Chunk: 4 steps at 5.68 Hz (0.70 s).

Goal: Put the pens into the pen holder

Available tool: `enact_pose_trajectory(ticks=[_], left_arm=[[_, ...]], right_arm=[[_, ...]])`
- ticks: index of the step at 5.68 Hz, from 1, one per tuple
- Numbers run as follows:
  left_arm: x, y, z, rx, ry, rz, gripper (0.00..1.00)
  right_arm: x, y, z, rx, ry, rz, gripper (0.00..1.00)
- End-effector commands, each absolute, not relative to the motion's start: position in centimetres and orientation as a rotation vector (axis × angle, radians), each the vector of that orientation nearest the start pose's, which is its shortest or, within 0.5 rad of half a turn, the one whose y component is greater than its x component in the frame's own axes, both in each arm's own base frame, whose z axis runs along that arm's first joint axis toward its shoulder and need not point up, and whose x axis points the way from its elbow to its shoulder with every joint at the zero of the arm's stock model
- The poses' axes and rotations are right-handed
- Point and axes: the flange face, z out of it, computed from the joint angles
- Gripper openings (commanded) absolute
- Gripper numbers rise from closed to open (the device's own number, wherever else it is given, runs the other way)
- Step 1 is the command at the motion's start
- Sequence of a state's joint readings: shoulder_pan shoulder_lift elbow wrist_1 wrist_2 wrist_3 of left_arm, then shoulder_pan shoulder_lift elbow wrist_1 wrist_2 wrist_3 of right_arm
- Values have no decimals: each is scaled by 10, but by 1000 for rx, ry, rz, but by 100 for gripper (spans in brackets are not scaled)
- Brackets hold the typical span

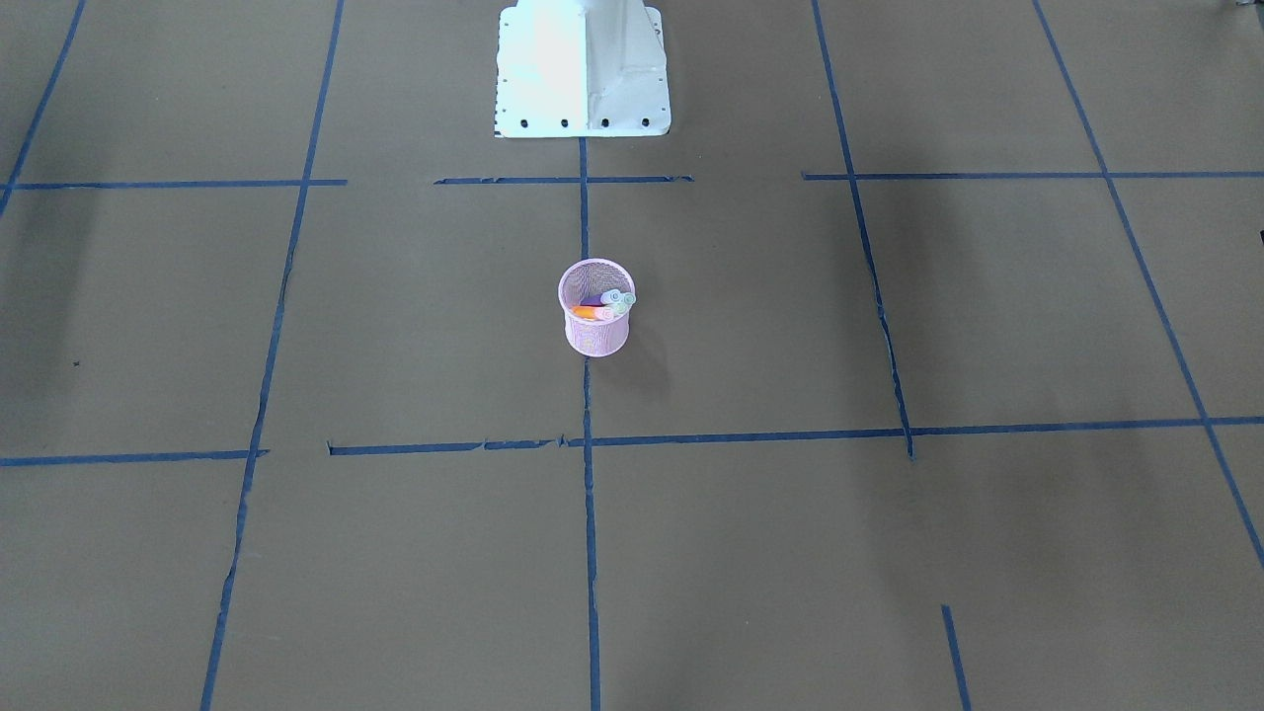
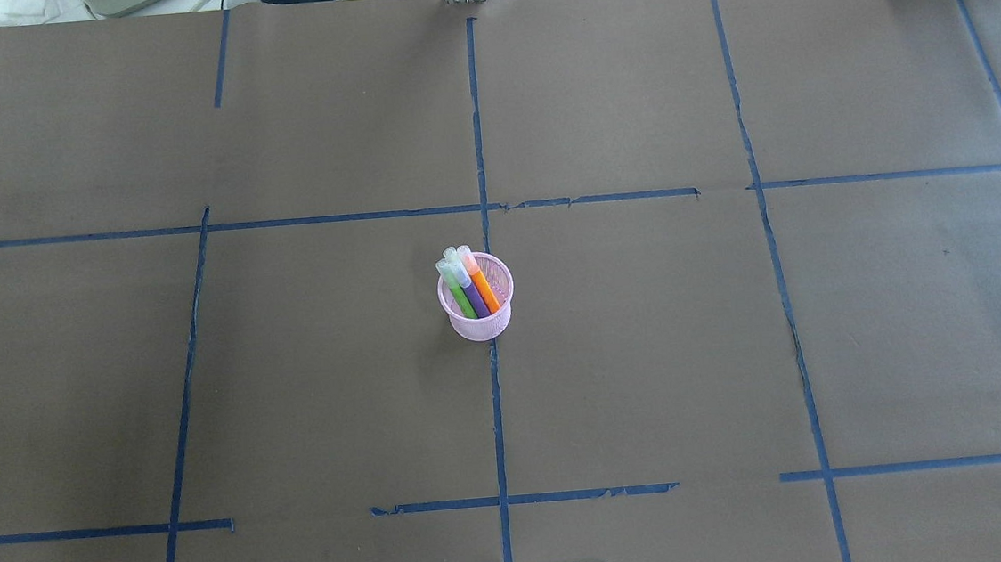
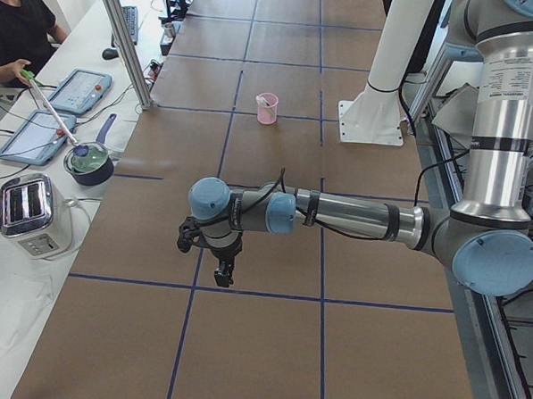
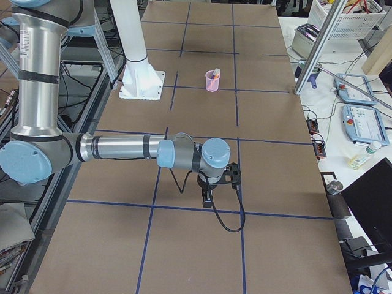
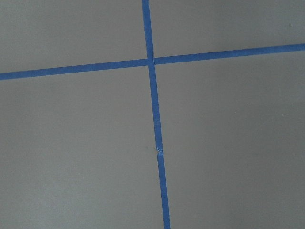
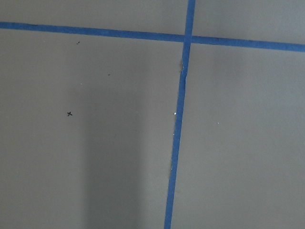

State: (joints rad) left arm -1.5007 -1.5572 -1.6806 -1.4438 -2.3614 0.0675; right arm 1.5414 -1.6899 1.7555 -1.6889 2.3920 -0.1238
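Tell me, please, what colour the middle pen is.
The middle pen is purple; the overhead view shows it best.

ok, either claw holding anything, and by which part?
Nothing seen held: left claw and right claw hang over the table; all three pens sit in the pen holder.

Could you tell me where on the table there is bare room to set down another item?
Nearly everywhere: the brown paper either side of the pen holder, out to the blue tape lines, lies bare. Only the holder itself is full, with three pens inside.
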Motion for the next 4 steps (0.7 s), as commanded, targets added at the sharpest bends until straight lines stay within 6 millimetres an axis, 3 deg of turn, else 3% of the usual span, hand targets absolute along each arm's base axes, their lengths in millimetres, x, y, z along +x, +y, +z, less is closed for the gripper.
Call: enact_pose_trajectory(ticks=[1, 4], left_arm=[[-30, -485, 623, -26, 786, 121, 100], [-30, -479, 629, -37, 792, 114, 100]], right_arm=[[48, -441, 622, 9, -812, -132, 100], [44, -442, 618, 20, -798, -153, 100]])
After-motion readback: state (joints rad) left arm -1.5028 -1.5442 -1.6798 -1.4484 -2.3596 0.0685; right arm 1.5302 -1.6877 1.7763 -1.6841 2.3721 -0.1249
